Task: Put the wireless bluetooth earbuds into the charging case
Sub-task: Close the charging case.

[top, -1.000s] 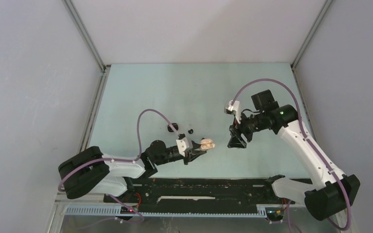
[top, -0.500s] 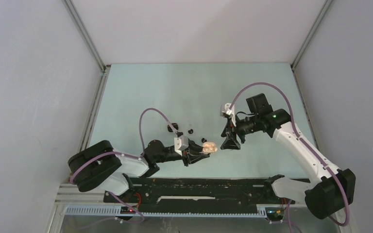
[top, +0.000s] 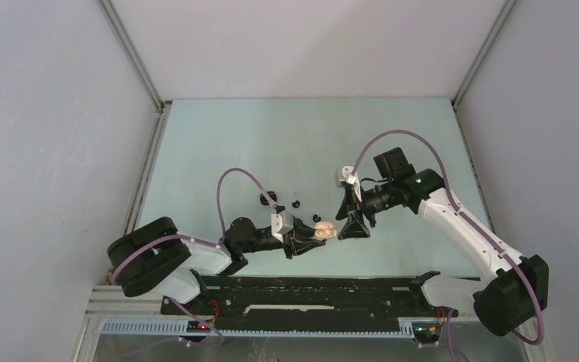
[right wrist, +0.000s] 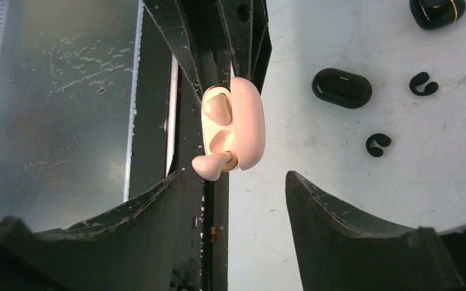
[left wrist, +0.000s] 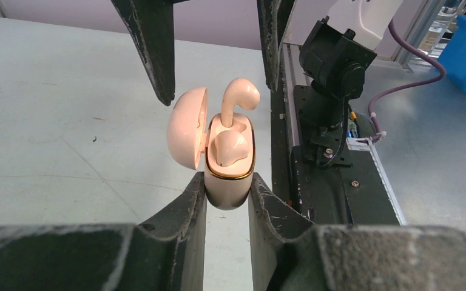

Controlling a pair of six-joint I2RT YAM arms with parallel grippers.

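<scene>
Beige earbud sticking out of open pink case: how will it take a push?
Probably slippery: the beige earbud looks glossy, rounded. May tip sideways: only its lower end sits in the pink case. Case likely steady, pinched by left gripper.

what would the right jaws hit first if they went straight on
Probably the earbud poking out of the open case dead ahead, though depth is unclear.

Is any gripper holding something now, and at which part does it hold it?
The left gripper clamps the open charging case by its lower body. The right gripper is open and holds nothing.
</scene>
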